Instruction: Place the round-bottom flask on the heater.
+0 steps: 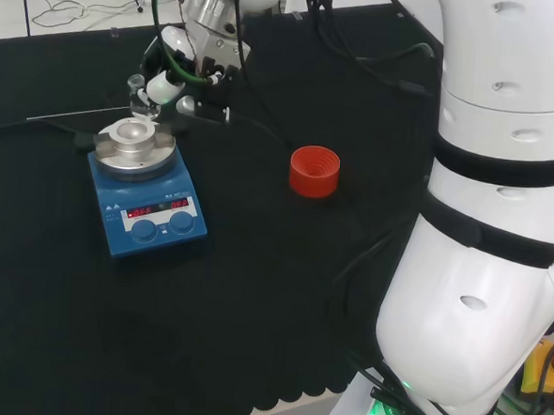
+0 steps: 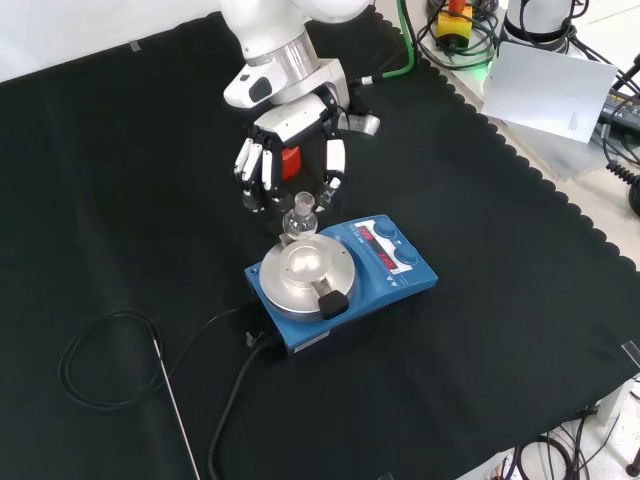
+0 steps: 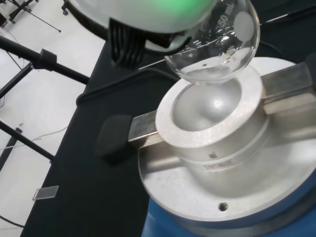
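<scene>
Above the heater point(image 2: 340, 275), my hand point(image 2: 290, 150) hangs with its fingers point(image 2: 255, 170) pointing down, and the round-bottom flask point(image 2: 299, 222) sits at their tips. In the front view the flask's neck lies between the fingers on the left and the thumb point(image 2: 333, 165) on the right, but I cannot tell from that view whether they actually pinch the glass. From the wrist view the flask's round belly point(image 3: 217, 47) hovers just over the dished block point(image 3: 217, 118) on the heater's metal plate point(image 3: 232, 197), slightly off to one side of the hollow and not seated in it. The flask looks clear and I cannot make out any liquid in it.

Around the heater in the front view, a black clamp knob point(image 2: 332, 300) sticks out over the near edge of the plate, a dark cable point(image 2: 120, 355) loops on the cloth point(image 2: 520, 330) to the left, and a thin rod point(image 2: 180, 410) lies beside it. In the head view the red ribbed stand point(image 1: 314, 170) sits on the cloth well apart from the heater, to its right. Nothing stands between the flask and the hollow of the block.
</scene>
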